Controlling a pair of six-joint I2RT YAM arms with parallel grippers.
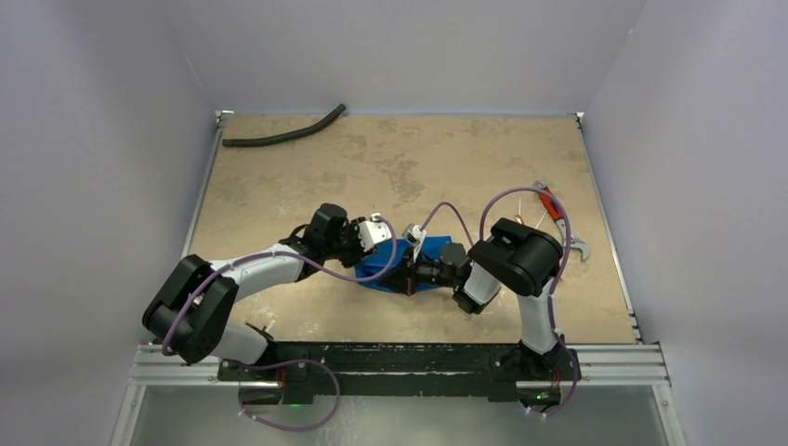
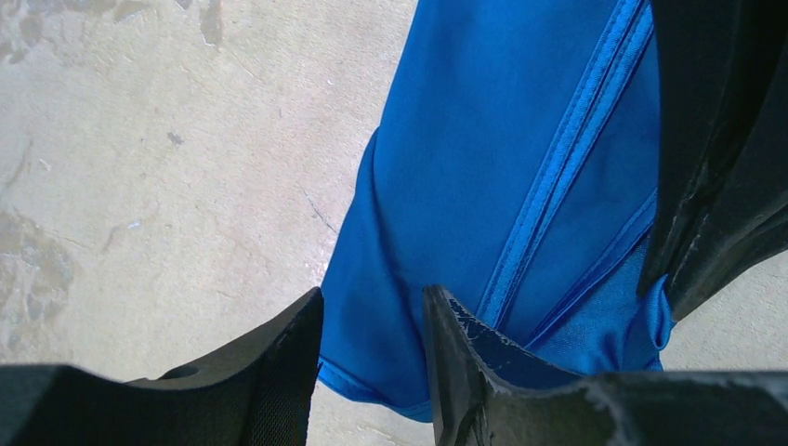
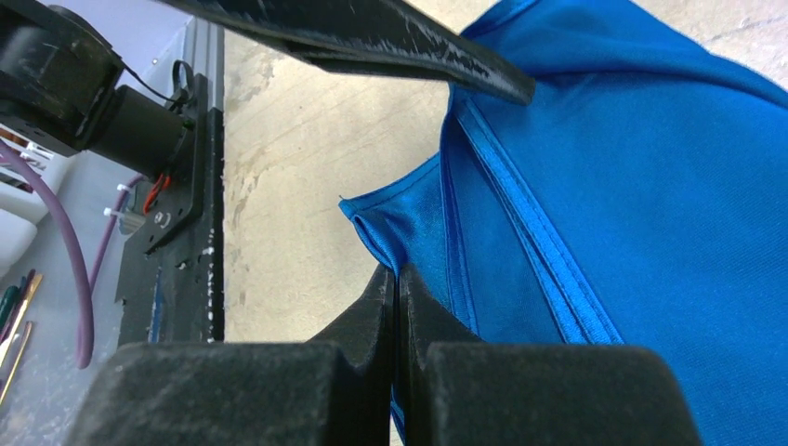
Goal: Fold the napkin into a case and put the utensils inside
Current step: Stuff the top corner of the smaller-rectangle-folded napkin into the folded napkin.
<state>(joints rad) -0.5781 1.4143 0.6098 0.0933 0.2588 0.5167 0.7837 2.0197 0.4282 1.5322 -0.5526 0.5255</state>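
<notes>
Napkin (image 1: pixel 383 274) is lying bunched on the near middle of the table (image 1: pixel 418 158). At its left side the left gripper (image 2: pixel 372 307) is hovering low, fingers partly apart and straddling a cloth edge without clamping it. At its near edge the right gripper (image 3: pixel 395 274) is pinching a napkin corner, fingers pressed fully together.

The left arm (image 1: pixel 260 269) reaches rightward, elbow bent; the right arm (image 1: pixel 520 260) folds leftward, wrist low. The left gripper (image 2: pixel 372 293) has its jaws partly apart. The right gripper (image 3: pixel 395 279) has its jaws closed, pinching the napkin (image 3: pixel 650 186).
</notes>
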